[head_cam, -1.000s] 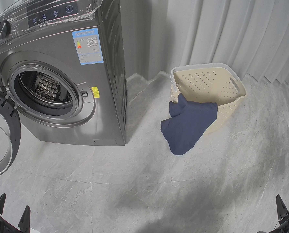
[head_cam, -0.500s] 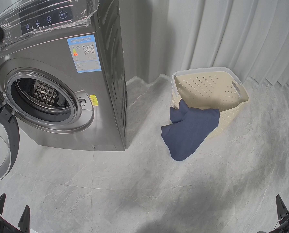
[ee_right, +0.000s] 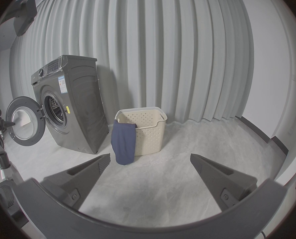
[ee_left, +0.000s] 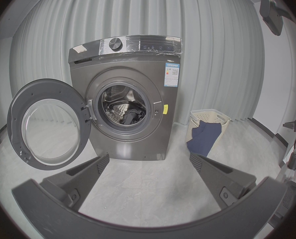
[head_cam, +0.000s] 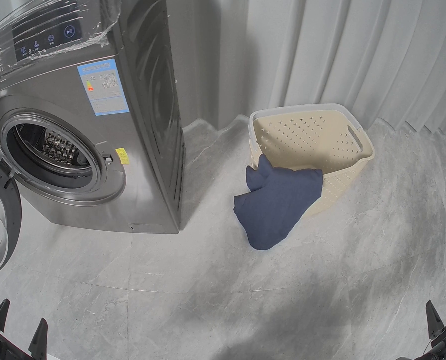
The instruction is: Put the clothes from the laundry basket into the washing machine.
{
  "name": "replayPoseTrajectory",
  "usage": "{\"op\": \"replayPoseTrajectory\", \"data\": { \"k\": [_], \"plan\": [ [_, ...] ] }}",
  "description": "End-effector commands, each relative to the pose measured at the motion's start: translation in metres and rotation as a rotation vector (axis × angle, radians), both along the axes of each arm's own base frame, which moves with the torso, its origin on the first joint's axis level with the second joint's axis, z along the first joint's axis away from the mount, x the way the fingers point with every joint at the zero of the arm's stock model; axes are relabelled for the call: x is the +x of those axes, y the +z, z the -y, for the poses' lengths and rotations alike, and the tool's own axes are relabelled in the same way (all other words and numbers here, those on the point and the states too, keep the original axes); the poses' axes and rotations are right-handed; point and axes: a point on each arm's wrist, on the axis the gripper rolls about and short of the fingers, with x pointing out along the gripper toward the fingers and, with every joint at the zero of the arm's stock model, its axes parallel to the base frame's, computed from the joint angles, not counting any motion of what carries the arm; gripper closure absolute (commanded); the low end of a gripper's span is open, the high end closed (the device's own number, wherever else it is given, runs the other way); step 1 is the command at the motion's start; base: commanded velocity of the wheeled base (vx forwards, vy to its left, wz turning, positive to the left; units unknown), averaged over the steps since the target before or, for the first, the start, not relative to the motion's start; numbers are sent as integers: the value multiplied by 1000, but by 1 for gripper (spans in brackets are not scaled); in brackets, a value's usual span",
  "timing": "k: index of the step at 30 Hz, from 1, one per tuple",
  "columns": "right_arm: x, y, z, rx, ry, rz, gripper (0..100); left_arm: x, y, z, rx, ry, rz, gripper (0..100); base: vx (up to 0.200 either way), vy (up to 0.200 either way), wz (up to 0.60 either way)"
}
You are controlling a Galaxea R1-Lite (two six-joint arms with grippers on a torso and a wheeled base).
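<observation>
Cloth (head_cam: 275, 203) draped over basket (head_cam: 303, 107) rim, long axis running from rim down to floor (head_cam: 208, 286); washer (head_cam: 133, 126) beside basket, door (head_cam: 13, 211) open. Right hand (head_cam: 444, 303) and left hand (head_cam: 22, 315) both released, empty, well apart from basket; right looks nearer cloth

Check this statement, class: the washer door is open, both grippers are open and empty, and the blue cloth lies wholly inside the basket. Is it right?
Not quite. The cloth is not wholly inside the basket: it hangs over the rim and down the outside wall, as the head view shows. The rest holds: the door is open, and the left gripper and right gripper are open and empty.
</observation>
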Motion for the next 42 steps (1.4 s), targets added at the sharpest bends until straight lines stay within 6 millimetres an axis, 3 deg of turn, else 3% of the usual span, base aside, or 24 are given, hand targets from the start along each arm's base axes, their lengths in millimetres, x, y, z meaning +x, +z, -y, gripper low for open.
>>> {"op": "replayPoseTrajectory", "data": {
  "k": [1,15,21,37,42],
  "plan": [
    [1,-5,0,0,1,-13,0,0,-5,0,-1,0,-4,0,0,0,0],
    [1,-5,0,0,1,-13,0,0,-4,0,0,7,-1,0,0,-157,0],
    [1,-5,0,-2,-2,-14,0,0,-5,0,2,7,-1,0,0,0,0],
    [1,-5,0,-3,-1,-14,0,0,-5,0,-7,9,-1,0,200,0,0],
    [1,-5,0,3,-4,-16,0,0,-5,0,-7,9,-1,0,0,0,0]
  ]
}}
